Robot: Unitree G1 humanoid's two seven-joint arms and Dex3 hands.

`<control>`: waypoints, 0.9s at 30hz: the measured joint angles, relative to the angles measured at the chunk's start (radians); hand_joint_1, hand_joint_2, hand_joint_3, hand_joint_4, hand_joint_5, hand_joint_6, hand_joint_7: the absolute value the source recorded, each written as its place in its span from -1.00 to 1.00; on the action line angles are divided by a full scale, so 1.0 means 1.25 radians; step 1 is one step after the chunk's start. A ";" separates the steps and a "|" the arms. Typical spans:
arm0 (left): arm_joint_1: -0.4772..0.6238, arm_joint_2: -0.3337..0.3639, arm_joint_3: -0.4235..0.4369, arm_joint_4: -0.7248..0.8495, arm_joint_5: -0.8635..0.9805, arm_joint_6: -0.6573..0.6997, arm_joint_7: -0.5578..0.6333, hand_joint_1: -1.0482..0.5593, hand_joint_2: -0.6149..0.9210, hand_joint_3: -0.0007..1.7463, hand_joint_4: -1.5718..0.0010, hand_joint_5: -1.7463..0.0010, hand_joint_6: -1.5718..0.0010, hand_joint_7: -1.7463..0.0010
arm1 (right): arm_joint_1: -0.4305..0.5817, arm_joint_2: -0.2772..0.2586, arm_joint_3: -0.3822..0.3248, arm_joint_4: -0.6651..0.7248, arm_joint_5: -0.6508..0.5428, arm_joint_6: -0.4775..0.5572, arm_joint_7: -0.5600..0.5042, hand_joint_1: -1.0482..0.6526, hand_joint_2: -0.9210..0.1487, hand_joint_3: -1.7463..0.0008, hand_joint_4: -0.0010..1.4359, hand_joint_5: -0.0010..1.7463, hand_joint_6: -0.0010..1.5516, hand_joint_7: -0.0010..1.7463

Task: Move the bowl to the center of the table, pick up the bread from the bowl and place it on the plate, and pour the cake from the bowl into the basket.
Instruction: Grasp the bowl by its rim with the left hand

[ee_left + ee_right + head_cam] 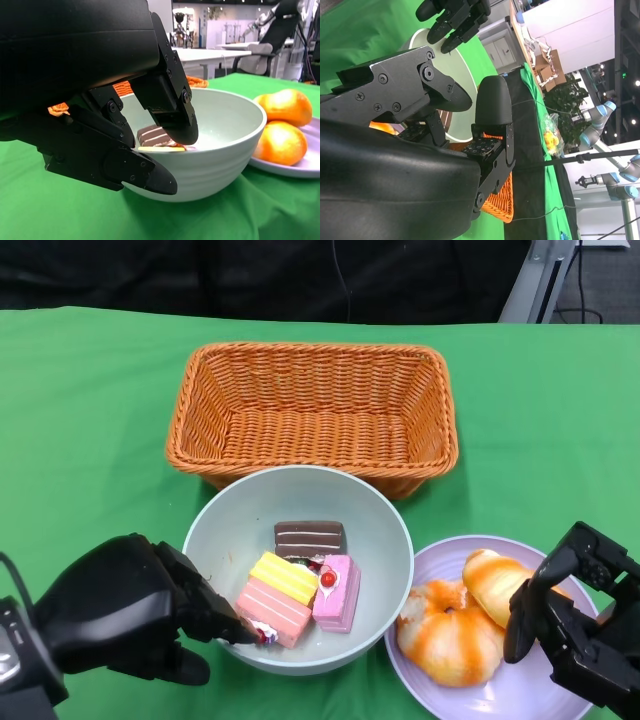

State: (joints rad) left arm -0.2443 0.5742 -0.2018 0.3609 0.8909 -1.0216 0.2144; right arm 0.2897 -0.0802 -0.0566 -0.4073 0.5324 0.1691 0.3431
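A pale green bowl [392,512] stands mid-table in front of the wicker basket [312,405]. It holds four cake pieces: a brown one [309,538], a yellow one, a salmon-pink one and a pink one [337,590]. My left hand [130,605] is open around the bowl's near left rim, fingers inside and thumb outside under the rim [220,150]. Two orange bread pieces [450,630] [495,582] lie on the lilac plate [450,552] at the right. My right hand [575,625] hovers at the plate's right edge, fingers apart, holding nothing.
The basket is empty and touches the bowl's far side. Green cloth covers the table [80,440]. The plate sits close against the bowl's right side.
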 measured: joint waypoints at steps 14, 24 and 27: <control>-0.108 0.009 -0.136 0.062 0.017 0.108 -0.079 -0.39 0.98 -0.99 -0.33 1.00 -0.24 1.00 | 0.010 0.000 0.009 -0.010 -0.026 -0.015 0.004 0.18 -0.70 -0.02 -0.06 1.00 -0.27 0.73; -0.147 0.003 -0.204 0.102 0.014 0.178 -0.122 -0.39 1.00 -0.99 -0.28 1.00 -0.20 1.00 | 0.010 0.001 0.010 -0.010 -0.027 -0.022 0.003 0.18 -0.70 -0.02 -0.07 1.00 -0.29 0.76; -0.154 -0.002 -0.218 0.103 0.014 0.186 -0.132 -0.39 1.00 -0.97 -0.26 1.00 -0.19 1.00 | 0.010 0.002 0.010 -0.010 -0.028 -0.022 0.003 0.18 -0.71 -0.01 -0.07 1.00 -0.29 0.75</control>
State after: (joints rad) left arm -0.4363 0.5713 -0.4747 0.4894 0.9079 -0.7892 0.0489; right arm 0.3025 -0.0782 -0.0445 -0.4193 0.4977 0.1418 0.3465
